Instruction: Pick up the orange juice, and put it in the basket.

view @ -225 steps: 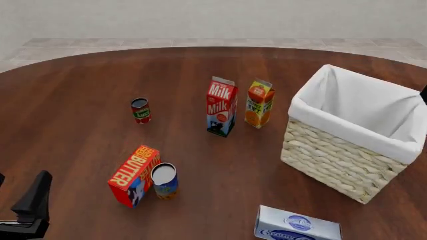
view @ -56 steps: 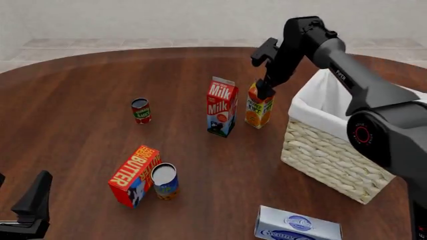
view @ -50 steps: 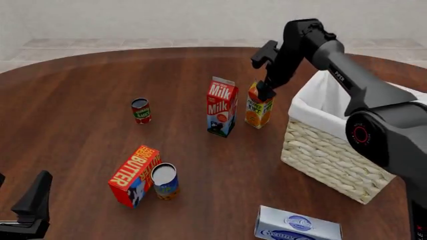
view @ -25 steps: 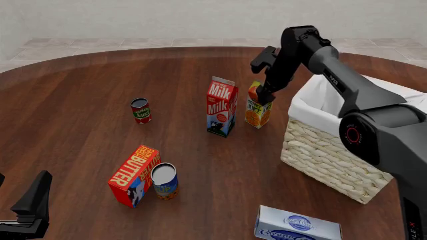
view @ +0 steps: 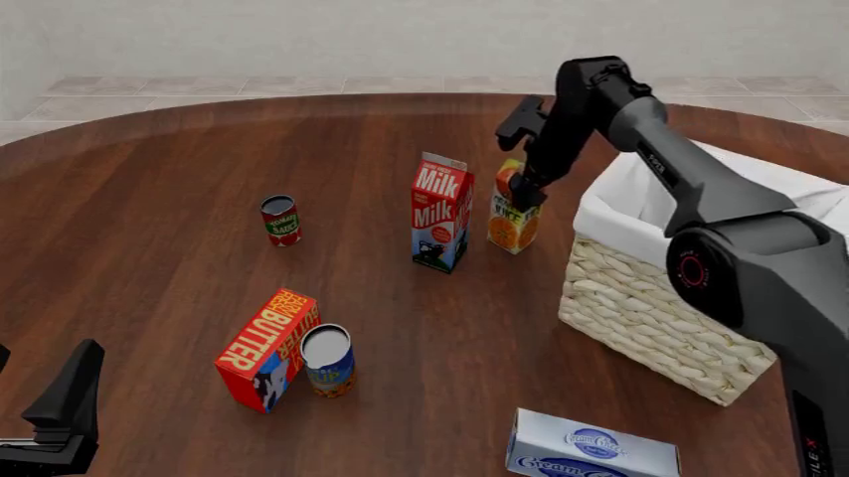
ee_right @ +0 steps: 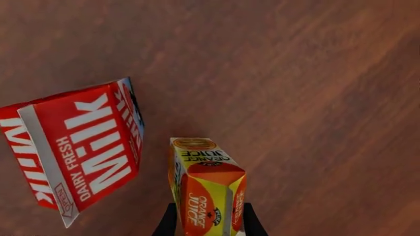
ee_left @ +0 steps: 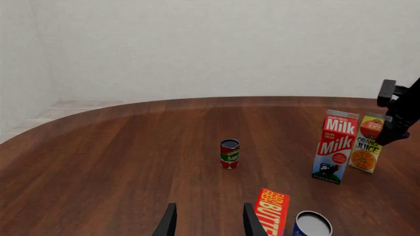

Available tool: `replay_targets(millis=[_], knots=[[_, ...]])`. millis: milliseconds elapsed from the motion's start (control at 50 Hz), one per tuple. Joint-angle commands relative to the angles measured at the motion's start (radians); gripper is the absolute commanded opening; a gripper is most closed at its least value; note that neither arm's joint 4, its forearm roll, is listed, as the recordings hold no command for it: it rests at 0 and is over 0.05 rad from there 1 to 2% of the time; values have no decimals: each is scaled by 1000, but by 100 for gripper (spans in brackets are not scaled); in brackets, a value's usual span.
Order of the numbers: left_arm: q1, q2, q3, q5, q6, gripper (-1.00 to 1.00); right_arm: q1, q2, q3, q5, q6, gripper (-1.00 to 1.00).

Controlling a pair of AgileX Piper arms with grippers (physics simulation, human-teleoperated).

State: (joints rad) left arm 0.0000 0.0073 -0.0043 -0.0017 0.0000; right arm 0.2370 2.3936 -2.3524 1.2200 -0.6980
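Note:
The orange juice (view: 511, 224) stands upright on the table between the milk carton (view: 440, 214) and the basket (view: 663, 318). It also shows in the left wrist view as the orange juice (ee_left: 365, 152). My right gripper (view: 520, 189) comes down from above onto its red top. In the right wrist view the right gripper (ee_right: 208, 223) is open, one finger on each side of the orange juice (ee_right: 206, 196), with no squeeze visible. My left gripper (ee_left: 208, 221) is open and holds nothing, low at the near left corner of the table (view: 60, 417).
A tomato can (view: 280, 220) stands left of the milk. The butter box (view: 265, 348) and a blue can (view: 326, 360) sit near the front left. A white-blue box (view: 591, 447) lies at the front, before the basket.
The right arm swung in over the basket and has sunk a little, so its fingers now reach down around the juice carton's top. The carton and left arm have not moved.

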Motion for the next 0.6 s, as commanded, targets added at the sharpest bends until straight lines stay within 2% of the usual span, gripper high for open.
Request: replay_targets(millis=[20, 120, 200, 220, 380, 540, 600], knots=[[0, 0, 0, 0, 0, 100, 1, 13, -29, 0, -60, -100], [0, 0, 0, 0, 0, 100, 5, 11, -44, 0, -71, -100], [0, 0, 0, 0, 0, 100, 22, -1, -53, 0, -51, -100], [0, 0, 0, 0, 0, 100, 22, -6, -54, 0, -65, -100], [0, 0, 0, 0, 0, 100, 20, -17, -61, 0, -68, -100], [0, 0, 0, 0, 0, 100, 28, -74, -23, 0, -59, -100], [0, 0, 0, 0, 0, 100, 32, -103, 6, 0, -38, -100]])
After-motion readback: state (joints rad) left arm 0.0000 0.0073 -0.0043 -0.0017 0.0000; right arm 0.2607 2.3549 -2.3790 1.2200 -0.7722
